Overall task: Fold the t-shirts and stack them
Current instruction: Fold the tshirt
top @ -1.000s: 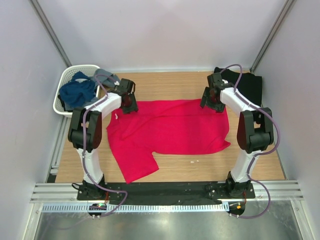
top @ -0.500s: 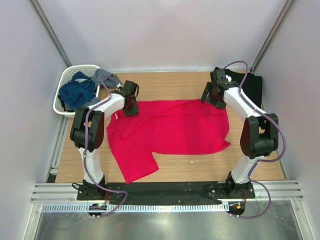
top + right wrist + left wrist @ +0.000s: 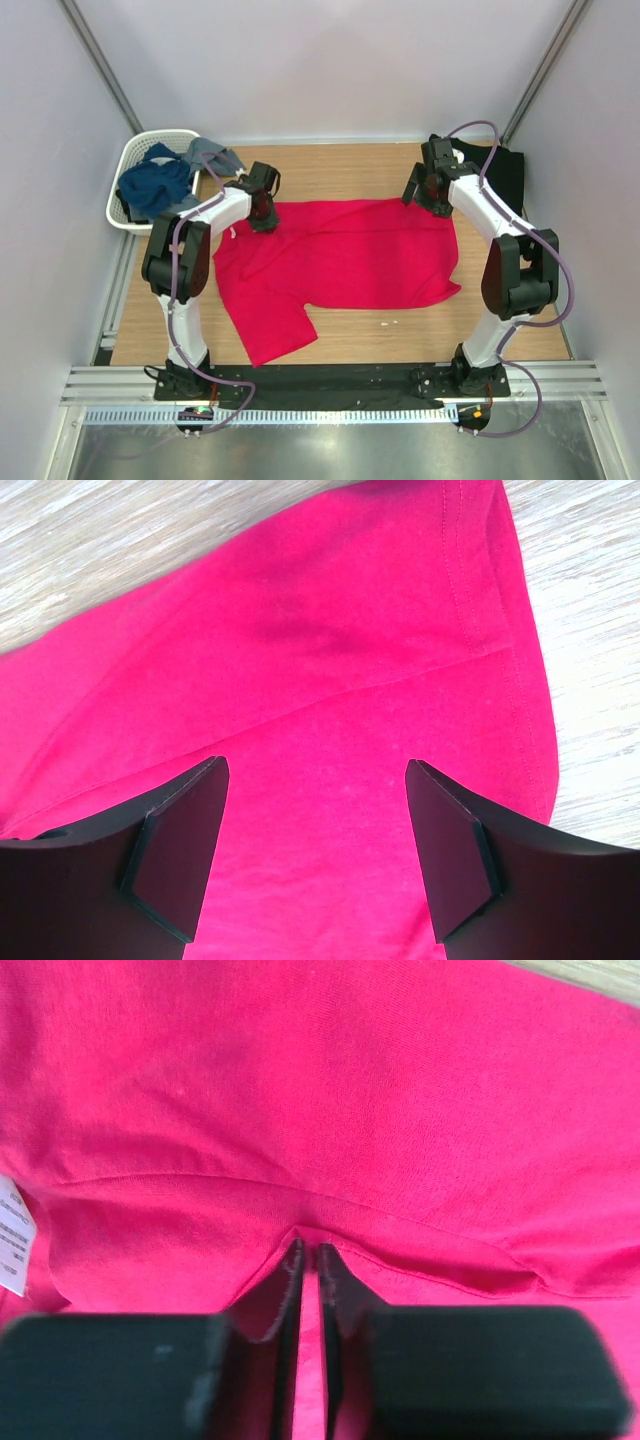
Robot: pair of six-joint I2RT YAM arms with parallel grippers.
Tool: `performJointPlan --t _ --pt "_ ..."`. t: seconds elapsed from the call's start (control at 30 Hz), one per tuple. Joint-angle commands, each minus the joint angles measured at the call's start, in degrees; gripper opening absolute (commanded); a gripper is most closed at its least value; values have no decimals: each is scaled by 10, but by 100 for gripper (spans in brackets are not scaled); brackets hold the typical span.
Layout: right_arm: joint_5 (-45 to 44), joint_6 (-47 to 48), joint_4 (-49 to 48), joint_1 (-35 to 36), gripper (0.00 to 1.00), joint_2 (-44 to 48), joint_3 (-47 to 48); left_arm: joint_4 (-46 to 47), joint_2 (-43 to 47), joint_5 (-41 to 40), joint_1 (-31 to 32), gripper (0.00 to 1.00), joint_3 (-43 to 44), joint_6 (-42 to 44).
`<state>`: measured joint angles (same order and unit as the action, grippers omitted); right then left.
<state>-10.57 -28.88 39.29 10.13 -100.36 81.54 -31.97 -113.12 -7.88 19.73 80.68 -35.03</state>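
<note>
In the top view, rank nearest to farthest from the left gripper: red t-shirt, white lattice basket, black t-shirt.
1. Crimson red cloth t-shirt, pinched by the left gripper.
2. White plastic lattice basket, back left.
3. Black cloth t-shirt, back right corner.

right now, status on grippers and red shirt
Left gripper shut on red shirt, far edge. Right gripper open over its far right corner. Black shirt at far right corner.

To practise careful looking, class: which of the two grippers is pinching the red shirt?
The left gripper: its fingers squeeze a fold of the red shirt, while the right gripper hangs wide open.
</note>
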Motion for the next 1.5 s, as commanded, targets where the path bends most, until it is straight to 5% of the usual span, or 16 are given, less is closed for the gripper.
performJointPlan --t 0.0,0.2,1.23,1.47 --pt "-3 -4 4 1 78 31 1 13 12 2 1 8 -3 -9" --pt "-2 -5 3 2 78 31 -5 8 45 1 5 0 -22 -19" --pt "-48 0 2 0 78 53 -120 -27 141 -42 167 2 -91 -135" --pt "-53 3 3 -5 78 67 -132 -78 155 -54 198 47 -56 -104"
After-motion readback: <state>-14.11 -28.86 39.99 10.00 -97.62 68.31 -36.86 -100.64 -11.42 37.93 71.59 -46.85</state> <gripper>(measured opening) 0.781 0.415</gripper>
